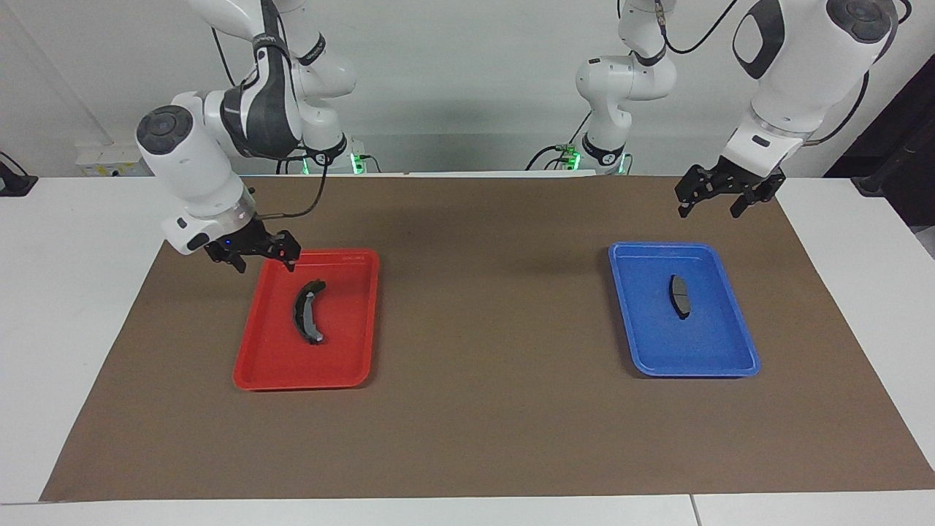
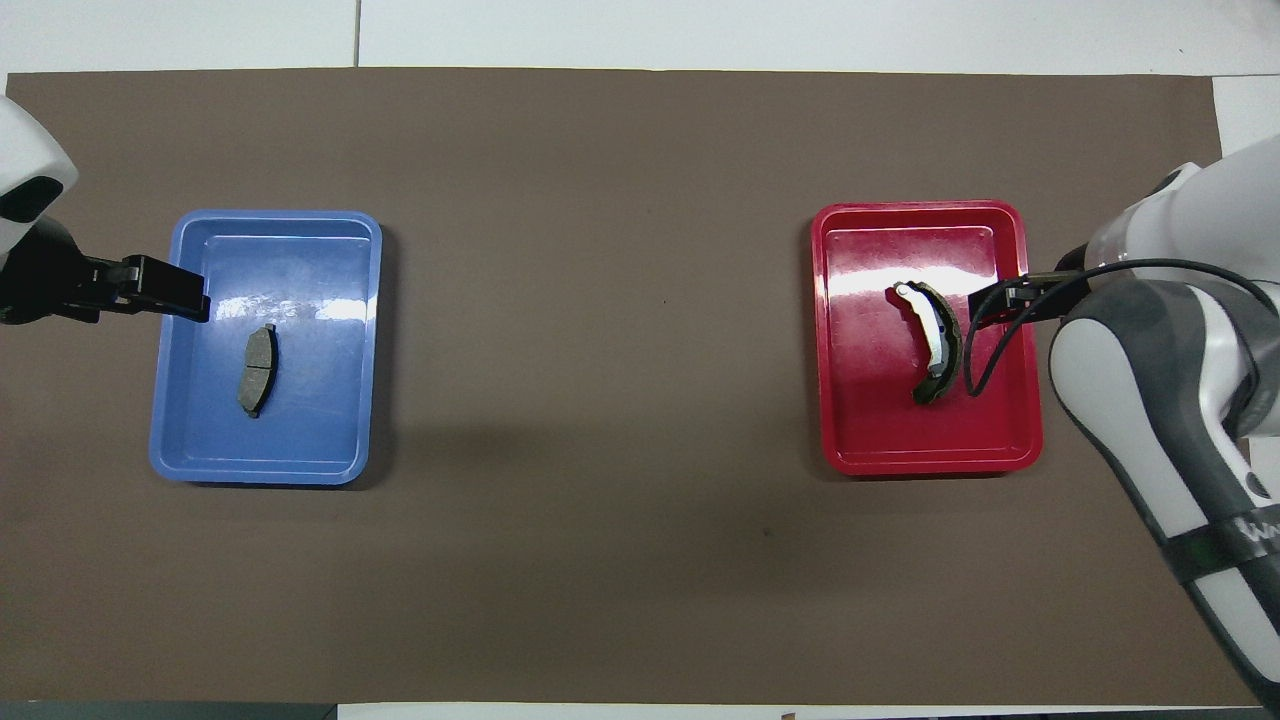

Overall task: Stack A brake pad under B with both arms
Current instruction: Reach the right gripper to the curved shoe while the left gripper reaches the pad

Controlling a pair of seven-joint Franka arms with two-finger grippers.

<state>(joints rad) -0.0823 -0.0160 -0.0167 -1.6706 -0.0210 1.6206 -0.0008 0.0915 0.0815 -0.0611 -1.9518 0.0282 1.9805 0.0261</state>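
Note:
The short gray A brake pad [image 1: 680,296] [image 2: 258,370] lies flat in the blue tray [image 1: 694,370] [image 2: 260,472]. B, the long curved pad [image 1: 308,310] [image 2: 935,342], lies in the red tray [image 1: 292,381] [image 2: 930,462]. My right gripper [image 1: 264,266] [image 2: 985,305] hangs open over the red tray's rim toward the right arm's end, well above and to the side of B and not touching it. My left gripper [image 1: 708,210] [image 2: 190,300] hangs open and empty, high over the blue tray's edge toward the left arm's end.
Both trays rest on a brown mat [image 1: 482,321] [image 2: 600,400] that covers most of the white table [image 1: 66,292]. A wide stretch of mat lies between the trays. The right arm's cable [image 2: 975,365] loops over the red tray.

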